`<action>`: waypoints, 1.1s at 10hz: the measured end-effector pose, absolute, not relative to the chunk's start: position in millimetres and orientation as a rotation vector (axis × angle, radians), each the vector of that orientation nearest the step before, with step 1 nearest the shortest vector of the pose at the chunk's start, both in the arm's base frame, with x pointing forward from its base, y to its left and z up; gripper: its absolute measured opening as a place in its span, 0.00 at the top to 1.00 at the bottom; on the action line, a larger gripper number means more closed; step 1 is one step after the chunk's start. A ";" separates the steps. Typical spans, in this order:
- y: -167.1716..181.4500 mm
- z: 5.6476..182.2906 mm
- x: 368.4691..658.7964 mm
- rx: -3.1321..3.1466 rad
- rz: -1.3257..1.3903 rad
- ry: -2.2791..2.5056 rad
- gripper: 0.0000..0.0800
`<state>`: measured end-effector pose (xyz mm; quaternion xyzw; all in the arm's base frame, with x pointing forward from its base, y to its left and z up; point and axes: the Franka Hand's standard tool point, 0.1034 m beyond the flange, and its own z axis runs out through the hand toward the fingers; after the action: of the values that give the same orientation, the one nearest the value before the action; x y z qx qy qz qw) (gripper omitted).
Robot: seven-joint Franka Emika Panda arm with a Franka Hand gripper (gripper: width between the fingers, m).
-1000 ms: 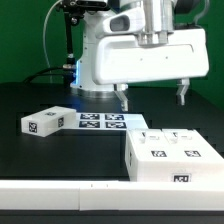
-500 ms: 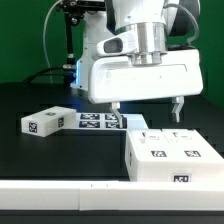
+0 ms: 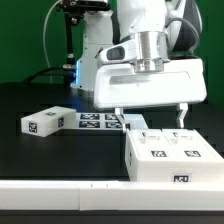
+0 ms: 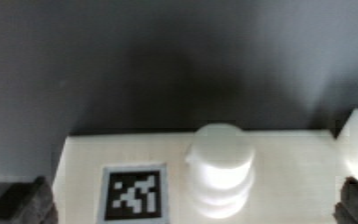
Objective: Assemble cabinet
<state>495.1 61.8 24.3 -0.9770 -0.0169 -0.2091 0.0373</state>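
The cabinet (image 3: 172,157) is a white box with square tags on its top and front, at the exterior view's lower right. In the wrist view its far side face (image 4: 87,160) shows one tag (image 4: 139,192) and a rounded white knob (image 4: 224,162). My gripper (image 3: 150,116) is open wide and empty, hovering just above the cabinet's far edge. One fingertip (image 3: 119,120) hangs by its far left corner, the other (image 3: 182,114) over its far right part. In the wrist view the gripper (image 4: 186,205) has a dark finger at each lower corner, and the knob lies between them.
A small white tagged block (image 3: 42,122) lies at the exterior view's left on the black table. The marker board (image 3: 98,121) lies beside it, behind the cabinet. The white robot base (image 3: 95,60) stands at the back. A white ledge (image 3: 60,196) runs along the front.
My gripper has come down to just over the cabinet's far edge. Its jaws stay open. The cabinet and block have not moved.
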 end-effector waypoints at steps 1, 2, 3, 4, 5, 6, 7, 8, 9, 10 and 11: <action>60.2 18.6 493.4 -3.004 -0.615 -0.057 0.00; 56.7 12.7 493.0 -3.006 -0.612 -0.050 0.00; 56.5 7.2 492.7 -3.008 -0.571 -0.044 0.00; 58.8 4.6 494.4 -3.008 -0.533 -0.045 0.00; 57.4 4.6 498.3 -3.007 -0.542 -0.048 0.00; 52.8 3.7 500.5 -3.006 -0.543 -0.030 0.00; 57.3 4.6 502.6 -3.001 -0.548 -0.039 0.00; 56.7 4.8 503.3 -3.004 -0.552 -0.077 0.00; 53.6 3.9 503.3 -3.009 -0.553 -0.106 0.00; 54.1 3.9 503.2 -3.009 -0.552 -0.105 0.00; 54.2 3.9 503.2 -3.009 -0.552 -0.106 0.16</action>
<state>503.2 54.2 3.9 -0.9822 -0.0345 -0.1804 0.0404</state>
